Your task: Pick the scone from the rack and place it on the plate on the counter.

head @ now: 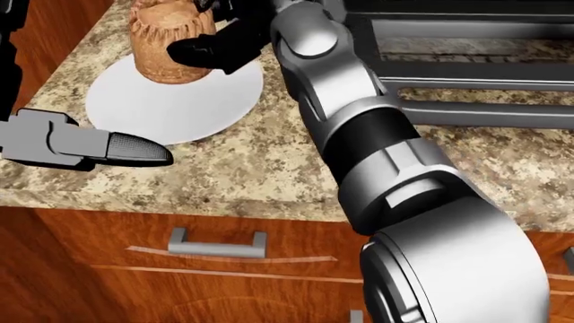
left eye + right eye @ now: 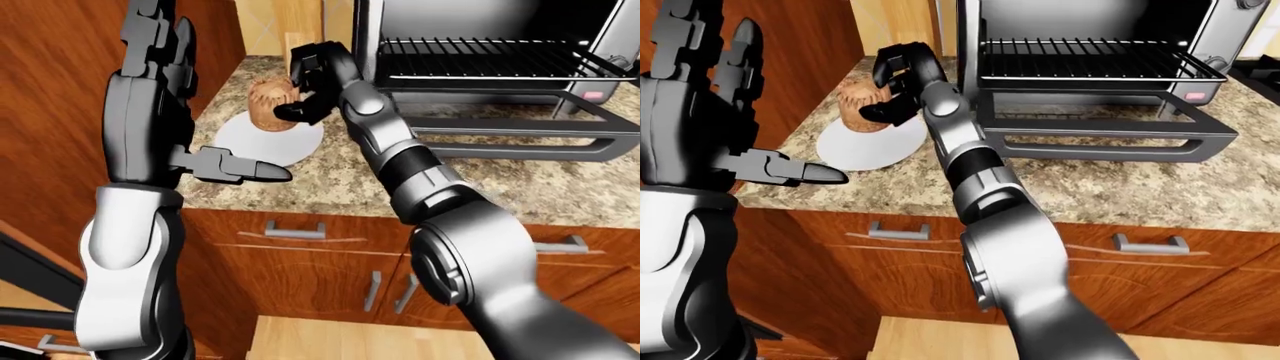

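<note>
Scone [image 1: 166,44] is held in the air above the plate [image 1: 170,108], just left of our right hand [image 1: 220,47], whose fingers clamp it; our left hand [image 2: 160,90] hangs open, farther off.

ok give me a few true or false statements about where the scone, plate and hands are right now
1. The scone is over the white plate. True.
2. The scone sits on the oven rack. False: the rack is bare, and the scone is at the plate on the counter.
3. The right hand has its fingers around the scone. True.
4. The left hand grips the plate. False: it is raised with fingers spread, holding nothing.
5. The toaster oven door is closed. False: it hangs open, folded down over the counter.
</note>
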Motion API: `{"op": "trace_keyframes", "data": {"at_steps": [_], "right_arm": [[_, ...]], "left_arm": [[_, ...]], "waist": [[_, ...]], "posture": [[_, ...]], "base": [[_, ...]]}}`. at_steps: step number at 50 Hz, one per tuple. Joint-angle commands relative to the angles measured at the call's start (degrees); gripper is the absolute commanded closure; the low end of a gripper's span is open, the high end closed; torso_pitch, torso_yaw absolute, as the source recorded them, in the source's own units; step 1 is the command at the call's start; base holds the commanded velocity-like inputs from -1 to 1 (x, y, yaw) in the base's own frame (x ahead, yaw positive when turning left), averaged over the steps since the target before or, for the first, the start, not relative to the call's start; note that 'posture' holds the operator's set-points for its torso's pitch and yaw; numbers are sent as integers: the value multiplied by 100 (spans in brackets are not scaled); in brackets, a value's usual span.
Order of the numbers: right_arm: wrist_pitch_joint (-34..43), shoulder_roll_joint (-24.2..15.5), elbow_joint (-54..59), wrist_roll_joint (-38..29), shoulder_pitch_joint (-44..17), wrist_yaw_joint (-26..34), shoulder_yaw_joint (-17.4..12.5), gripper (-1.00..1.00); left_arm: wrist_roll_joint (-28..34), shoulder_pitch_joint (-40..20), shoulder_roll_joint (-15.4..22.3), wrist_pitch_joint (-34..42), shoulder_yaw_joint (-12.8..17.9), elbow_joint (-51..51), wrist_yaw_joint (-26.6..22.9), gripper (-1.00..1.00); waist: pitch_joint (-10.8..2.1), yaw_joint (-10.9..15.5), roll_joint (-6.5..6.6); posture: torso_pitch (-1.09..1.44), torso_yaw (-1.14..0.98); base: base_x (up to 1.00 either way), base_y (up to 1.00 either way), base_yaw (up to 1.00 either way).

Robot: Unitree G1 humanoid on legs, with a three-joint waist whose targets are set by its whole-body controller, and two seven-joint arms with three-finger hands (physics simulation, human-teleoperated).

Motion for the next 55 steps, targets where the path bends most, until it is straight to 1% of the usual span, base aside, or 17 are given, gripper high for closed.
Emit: {"op": "trace_keyframes", "data": {"at_steps": [1,14,17,20,22,27,34,38,42,43,44,45,46,48,49,50,55], "right_arm": [[-270,-34,-236,13,-230,-72,-26,92],[-861,185,-89,-152,7,-400,-70,90],[-1350,205,-64,-314,54,-644,-21,90],[-1384,244,-42,-364,76,-729,-46,91],[-1384,290,-9,-485,114,-974,-16,91],[-1442,322,38,-617,277,-1285,-67,91],[-1296,362,48,-783,332,-1504,-60,89],[-1258,366,45,-825,372,-1489,-70,87],[-1235,375,43,-843,365,-1482,-73,51],[-1231,379,44,-866,371,-1490,-59,23],[-1232,384,43,-870,371,-1488,-60,19],[-1227,387,43,-888,375,-1479,-49,8],[-1219,394,42,-880,376,-1474,-60,-10],[-1224,402,42,-892,381,-1462,-56,-33],[-1225,405,43,-910,388,-1464,-45,-63],[-1227,409,40,-904,383,-1458,-53,-100],[-1242,420,38,-897,379,-1427,-61,-100]], "left_arm": [[9,-146,45,-109,23,-126,15,-100],[70,-72,-12,-216,-23,-82,8,-100],[77,-47,-18,-221,-11,-96,-7,-100],[78,-40,-16,-204,2,-110,-11,-100],[93,-11,-26,-233,-14,-103,-12,-100],[96,31,-12,-232,19,-130,-26,-100],[85,16,1,-194,44,-159,-29,-100],[101,7,5,-206,25,-139,-32,-100],[103,-36,-1,-200,18,-114,-34,-100],[108,-31,10,-197,21,-123,-40,-100],[102,-30,7,-191,27,-129,-41,-100],[106,-19,16,-189,31,-139,-47,-100],[98,-14,16,-179,42,-153,-50,-100],[88,-13,15,-180,52,-152,-47,-100],[100,-7,22,-192,41,-140,-46,-100],[93,-8,16,-190,47,-144,-43,-100],[108,17,12,-227,42,-122,-30,-100]], "waist": [[-168,12,31],[-203,136,33],[-204,154,32],[-207,166,31],[-208,171,31],[-220,189,29],[-230,215,19],[-223,222,17],[-227,231,17],[-227,232,17],[-227,233,18],[-227,232,19],[-227,232,21],[-227,231,24],[-226,232,25],[-226,233,26],[-229,238,30]], "posture": [[0,18],[0,18],[0,18],[0,18],[0,18],[0,18],[0,18],[0,18],[0,18],[0,18],[0,18],[0,18],[0,18],[0,18],[0,18],[0,18],[0,18]], "base": [[0,0,0],[0,0,0],[0,0,0],[0,0,0],[0,0,0],[0,0,0],[0,0,0],[0,0,0],[0,0,0],[0,0,0],[0,0,0],[0,0,0],[0,0,0],[0,0,0],[0,0,0],[0,0,0],[0,0,0]]}}
